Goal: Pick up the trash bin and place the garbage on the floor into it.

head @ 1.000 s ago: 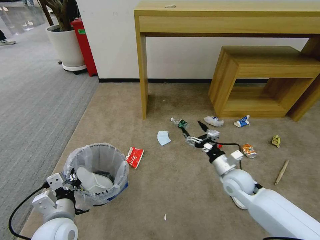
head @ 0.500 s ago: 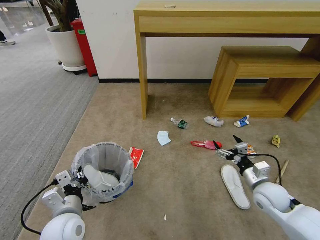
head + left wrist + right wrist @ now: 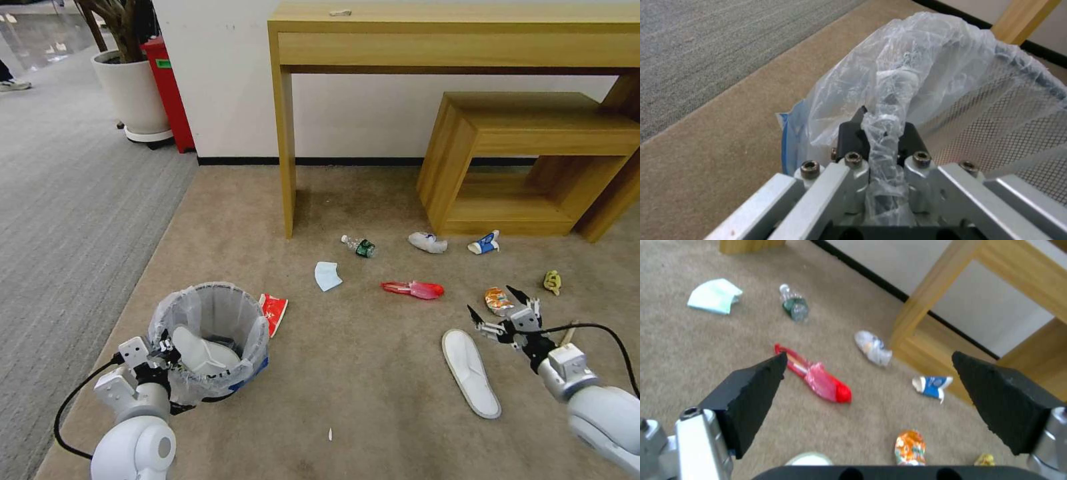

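right hand (image 3: 497, 301) (fingers spread) hovers just beside the orange can (image 3: 497, 301), slipper (image 3: 471, 371) nearby.

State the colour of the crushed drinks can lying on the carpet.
Orange with white patches; the crushed drinks can shows best in the right wrist view.

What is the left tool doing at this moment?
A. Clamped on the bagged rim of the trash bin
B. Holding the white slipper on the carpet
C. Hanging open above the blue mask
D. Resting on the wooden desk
A: the left tool is shut on the plastic-lined rim of the trash bin, pinching the bag between its fingers.
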{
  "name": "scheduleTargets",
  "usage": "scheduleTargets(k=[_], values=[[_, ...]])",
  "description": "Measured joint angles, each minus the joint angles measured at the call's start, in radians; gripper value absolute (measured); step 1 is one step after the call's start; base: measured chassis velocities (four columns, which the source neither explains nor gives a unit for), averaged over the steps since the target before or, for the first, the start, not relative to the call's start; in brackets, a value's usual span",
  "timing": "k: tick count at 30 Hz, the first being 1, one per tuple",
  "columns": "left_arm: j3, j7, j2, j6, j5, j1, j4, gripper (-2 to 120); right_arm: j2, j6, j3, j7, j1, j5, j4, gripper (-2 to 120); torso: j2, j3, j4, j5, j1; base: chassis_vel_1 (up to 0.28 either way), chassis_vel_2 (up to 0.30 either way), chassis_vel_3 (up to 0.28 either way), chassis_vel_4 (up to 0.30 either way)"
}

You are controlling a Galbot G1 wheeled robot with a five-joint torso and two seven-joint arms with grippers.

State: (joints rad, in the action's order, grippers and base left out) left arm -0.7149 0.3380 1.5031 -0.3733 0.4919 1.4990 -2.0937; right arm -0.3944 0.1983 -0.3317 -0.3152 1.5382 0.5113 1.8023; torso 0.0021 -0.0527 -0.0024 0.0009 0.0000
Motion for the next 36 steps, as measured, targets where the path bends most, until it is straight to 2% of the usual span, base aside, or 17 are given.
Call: scheduleTargets(k=[4, 10, 17, 21, 24, 36], values=[[0.003, 0.000, 0.000, 0.000, 0.000, -0.004, 0.010, 3, -0.023, 0.000, 0.000, -0.006, 0.035, -0.011, 0.005, 90, 0.000, 0.000, 0.0000, 0.0000, 0.000, 0.000, 0.000, 0.000, 0.000], [0.007, 0.001, 0.000, 0.000, -0.002, -0.004, 0.010, 3, -0.054, -0.008, 0.014, -0.016, 0.056, -0.033, -0.026, 93, 0.000, 0.000, -0.0001, 0.0000, 0.000, 0.000, 0.000, 0.000, 0.000], [0.005, 0.001, 0.005, 0.008, -0.005, 0.000, 0.011, 3, -0.082, -0.076, 0.033, -0.088, 0.040, -0.039, -0.094, 95, 0.000, 0.000, -0.0002, -0.0001, 0.000, 0.000, 0.000, 0.000, 0.000], [0.004, 0.001, 0.007, 0.010, -0.006, 0.004, 0.010, 3, -0.128, -0.102, 0.079, -0.120, -0.026, -0.035, -0.168, 95, 0.000, 0.000, 0.0001, -0.0002, 0.000, 0.000, 0.000, 0.000, 0.000], [0.005, 0.001, 0.008, 0.010, -0.007, 0.008, 0.007, 3, -0.197, -0.136, 0.123, -0.146, -0.078, -0.020, -0.239, 95, 0.000, 0.000, 0.0000, -0.0003, 0.000, 0.000, 0.000, 0.000, 0.000], [0.004, 0.001, 0.008, 0.011, -0.012, 0.022, 0.007, 3, -0.367, -0.154, 0.252, -0.167, -0.223, -0.029, -0.438, 93, 0.000, 0.000, 0.0000, 0.0001, 0.000, 0.000, 0.000, 0.000, 0.000]])
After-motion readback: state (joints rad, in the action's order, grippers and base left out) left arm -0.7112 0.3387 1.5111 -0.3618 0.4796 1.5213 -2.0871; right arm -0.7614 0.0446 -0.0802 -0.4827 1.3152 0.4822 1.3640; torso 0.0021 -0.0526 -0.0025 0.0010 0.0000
